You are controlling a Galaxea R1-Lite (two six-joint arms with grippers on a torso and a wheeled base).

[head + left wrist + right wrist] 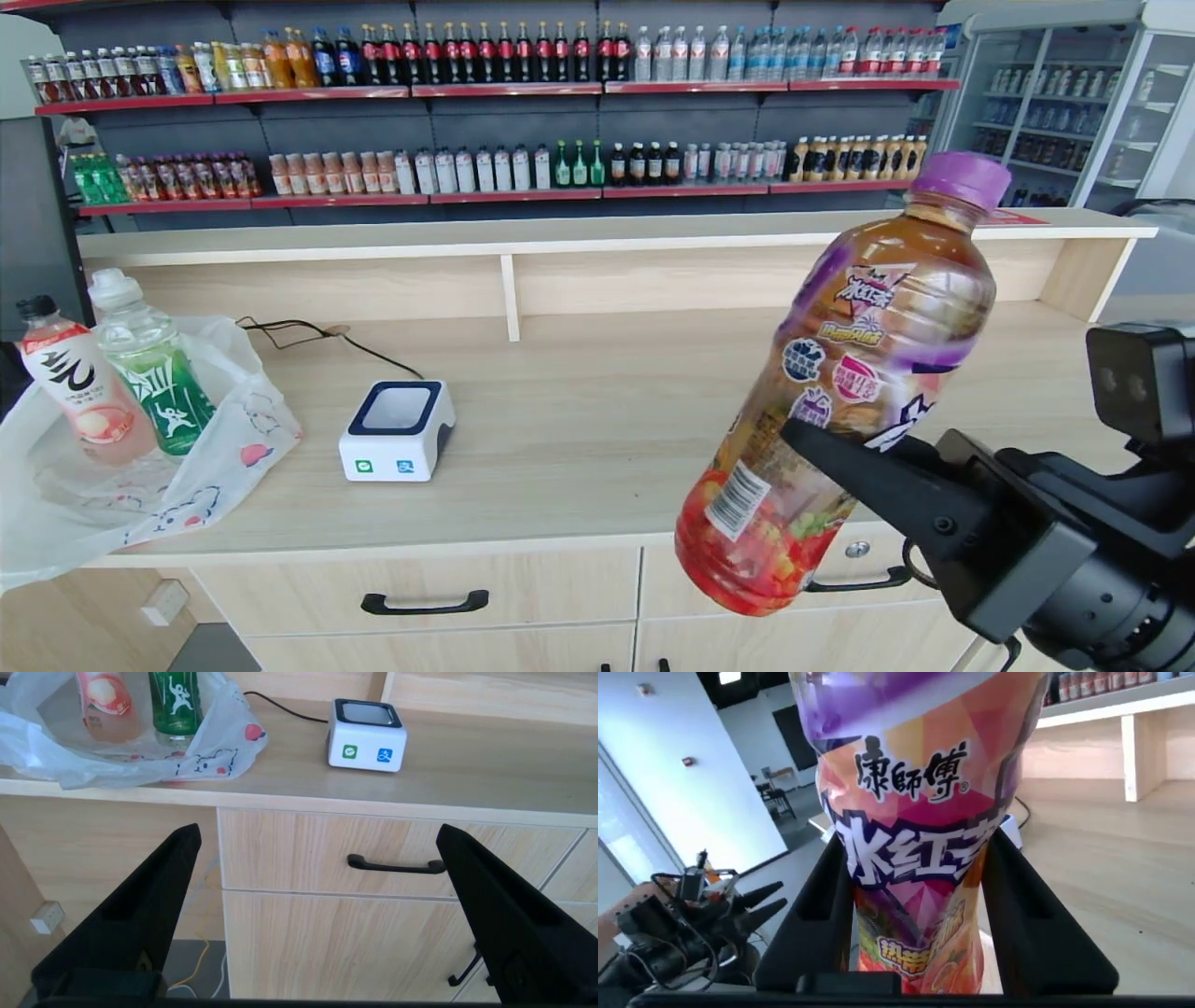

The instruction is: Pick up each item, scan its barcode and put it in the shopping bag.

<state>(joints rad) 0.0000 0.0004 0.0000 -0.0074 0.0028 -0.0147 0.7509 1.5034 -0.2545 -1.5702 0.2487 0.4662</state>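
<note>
The right tool is pinching a clear plastic bottle of amber-red tea with a purple cap low on its body, one black finger on each side of the label. The bottle hangs in the air over the right front edge of the pale wooden bench, tilted with its cap up and to the right and its base down and to the left. A white barcode patch shows near the base. The left tool sits at about bench level, facing the drawer fronts, with its two black fingers spread wide and nothing between them. On the bench stands a small white box scanner with a dark-rimmed window, and a thin black cable runs back from it. Well to its left lies a translucent white plastic shopping bag with cartoon prints. Two bottles stand upright in it, side by side: a pink drink bottle with a black cap and a green-labelled bottle with a clear cap.
</note>
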